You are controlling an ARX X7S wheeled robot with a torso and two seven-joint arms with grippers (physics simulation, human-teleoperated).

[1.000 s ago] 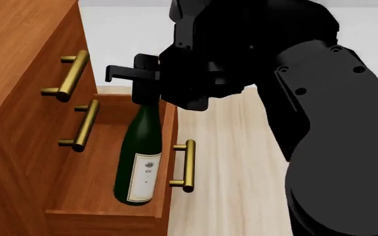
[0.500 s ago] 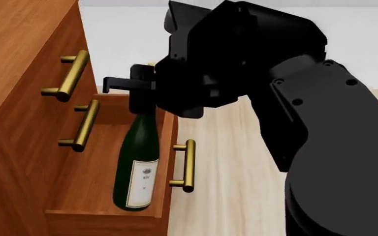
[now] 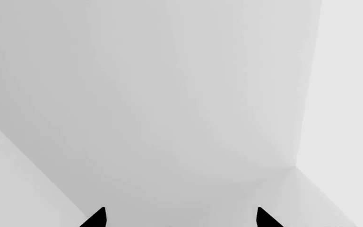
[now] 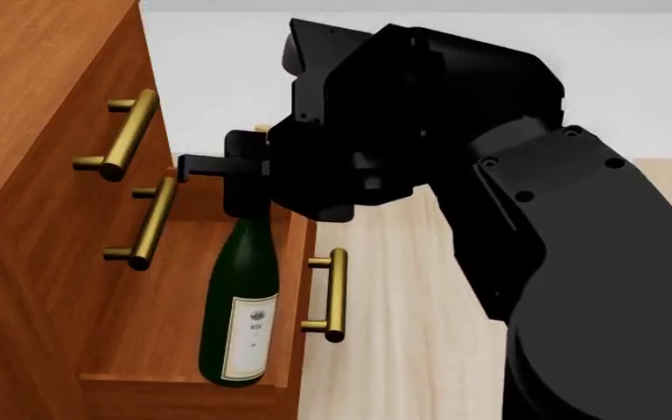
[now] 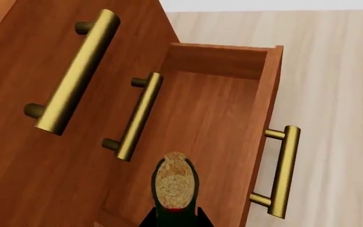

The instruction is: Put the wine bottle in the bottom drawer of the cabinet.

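The right claw is clamped on the neck of the bottle, which hangs upright directly below it, its base down inside the pulled-out bottom drawer of the cabinet. From the right wrist, the cork shows between the claw's fingers. The left claw faces a blank grey surface, its tips spread apart, holding nothing.
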